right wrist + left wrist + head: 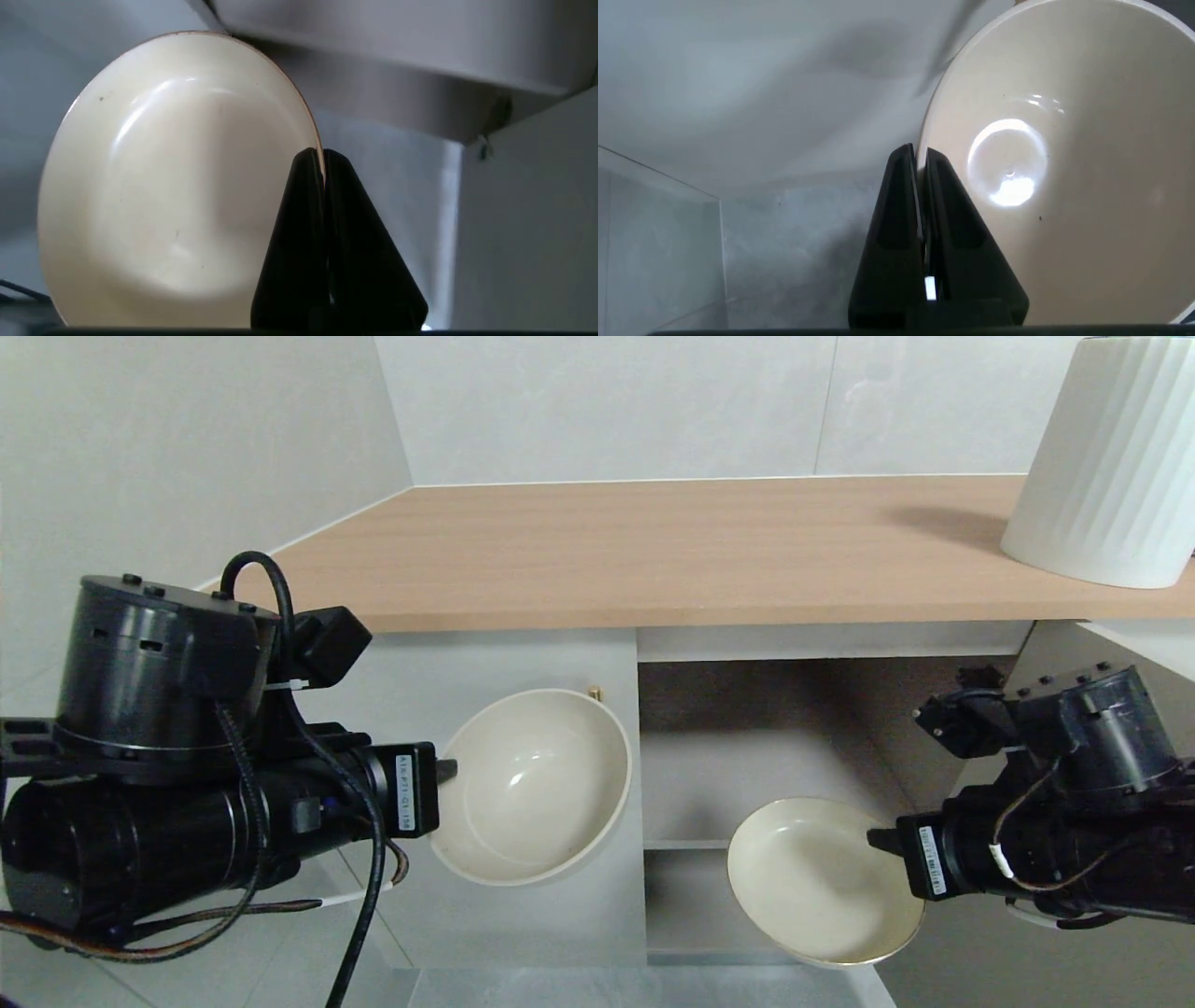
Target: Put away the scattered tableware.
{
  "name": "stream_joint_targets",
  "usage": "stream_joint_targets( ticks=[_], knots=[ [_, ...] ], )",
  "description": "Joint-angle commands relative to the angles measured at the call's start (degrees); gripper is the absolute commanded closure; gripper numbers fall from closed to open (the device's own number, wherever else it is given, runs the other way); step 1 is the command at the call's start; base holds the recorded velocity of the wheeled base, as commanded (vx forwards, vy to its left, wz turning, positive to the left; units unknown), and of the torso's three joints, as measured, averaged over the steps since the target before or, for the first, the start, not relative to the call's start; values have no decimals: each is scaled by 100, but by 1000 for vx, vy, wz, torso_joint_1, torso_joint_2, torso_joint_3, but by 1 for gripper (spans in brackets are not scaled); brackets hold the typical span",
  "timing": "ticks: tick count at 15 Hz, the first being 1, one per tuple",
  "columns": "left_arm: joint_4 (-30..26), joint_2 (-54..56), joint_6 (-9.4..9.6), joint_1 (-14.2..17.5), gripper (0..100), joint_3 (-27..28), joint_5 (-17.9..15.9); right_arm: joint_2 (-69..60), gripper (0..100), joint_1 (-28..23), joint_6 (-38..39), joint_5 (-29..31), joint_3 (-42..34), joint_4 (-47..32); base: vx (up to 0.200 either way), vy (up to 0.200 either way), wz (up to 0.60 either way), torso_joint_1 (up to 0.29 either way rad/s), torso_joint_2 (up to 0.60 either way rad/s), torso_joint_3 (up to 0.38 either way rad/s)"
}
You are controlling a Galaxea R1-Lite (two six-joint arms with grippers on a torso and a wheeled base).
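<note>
Left gripper (pixel 446 771) clamps the bowl (pixel 537 784) by its rim, in front of the shut door (pixel 485 658). Right gripper (pixel 879 840) clamps the plate (pixel 817 882) by its rim, at the open cabinet (pixel 747 747). Step: stowing. Next, likely: ease plate onto shelf (pixel 686 845), level it, release.

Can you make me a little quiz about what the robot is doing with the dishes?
1. True or false: the left claw is empty.
2. What does the right claw hold by the rim? A) a cup B) a plate C) a spoon
3. Fill in the gap: the tall white ribbed container stands on the wooden ____.

Key
1. False: it is shut on the rim of a deep bowl.
2. B: the plate, held in front of the open cupboard.
3. counter
</note>
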State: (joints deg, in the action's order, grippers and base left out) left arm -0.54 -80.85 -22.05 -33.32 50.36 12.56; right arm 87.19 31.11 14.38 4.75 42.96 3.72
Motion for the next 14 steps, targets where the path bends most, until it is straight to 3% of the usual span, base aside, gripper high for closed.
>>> stream_joint_targets(
  ticks=[1, 4, 5, 9, 14],
  knots=[
    [1, -10, -1, 1, 100, 0, 1, 730, 100, 9, -111, -10, -24, 32, 0, 0, 0, 0, 0, 0],
    [1, -19, -1, 1, 100, 0, 1, 1529, 100, 0, -67, 8, -33, 736, 0, 0, 0, 0, 0, 0],
    [10, -71, -10, 1, 100, 0, 1, 2030, 100, -88, 126, 17, -33, 1412, 0, 0, 0, 0, 0, 0],
    [10, -186, -18, 1, 100, 0, 10, 3094, 100, -360, 574, 184, 81, 2801, 0, 0, 0, 0, 0, 0],
    [10, -159, -18, 1, 100, 27, 10, 4087, 100, -483, 741, 658, 854, 2977, 0, 0, 0, 0, 0, 0]
  ],
)
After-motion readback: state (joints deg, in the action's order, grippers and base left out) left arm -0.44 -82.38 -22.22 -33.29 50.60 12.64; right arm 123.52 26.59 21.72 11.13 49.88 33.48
